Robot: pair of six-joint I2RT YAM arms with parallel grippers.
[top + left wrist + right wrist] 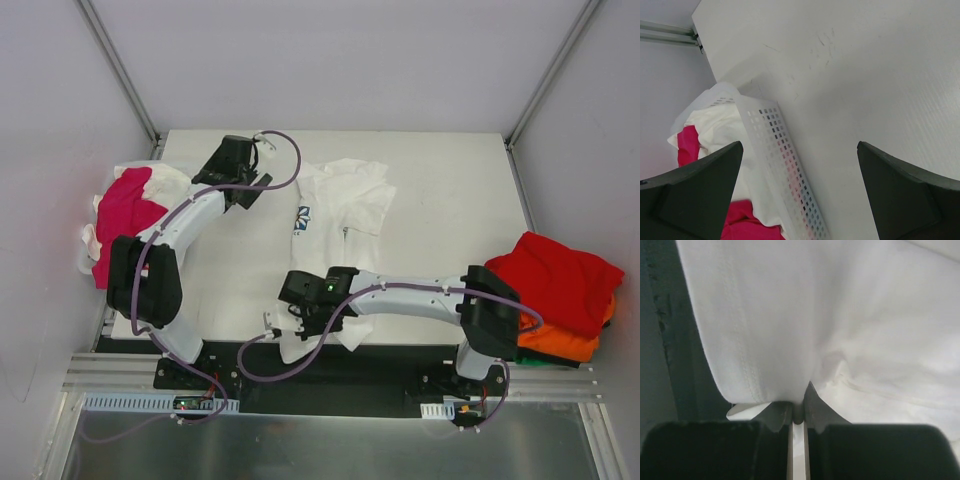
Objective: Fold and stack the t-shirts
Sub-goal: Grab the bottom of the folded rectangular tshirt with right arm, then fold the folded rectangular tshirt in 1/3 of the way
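A white t-shirt with a blue print (342, 200) lies crumpled from the table's middle down to its near edge. My right gripper (292, 325) is shut on its hem at the near edge. In the right wrist view the jaws (799, 412) pinch a fold of the white cloth (815, 315). My left gripper (243, 165) is open and empty above the table's far left, beside a basket. A magenta tee (128, 212) and white tees (165, 180) lie in that basket. A red tee (555, 275) lies on an orange one (575, 342) at the right edge.
The white perforated basket wall (785, 165) runs between my left fingers (695, 195), with white cloth (720, 130) and magenta cloth (745, 222) behind it. Grey walls enclose the table (450, 200). A dark metal rail (400, 375) runs along the near edge.
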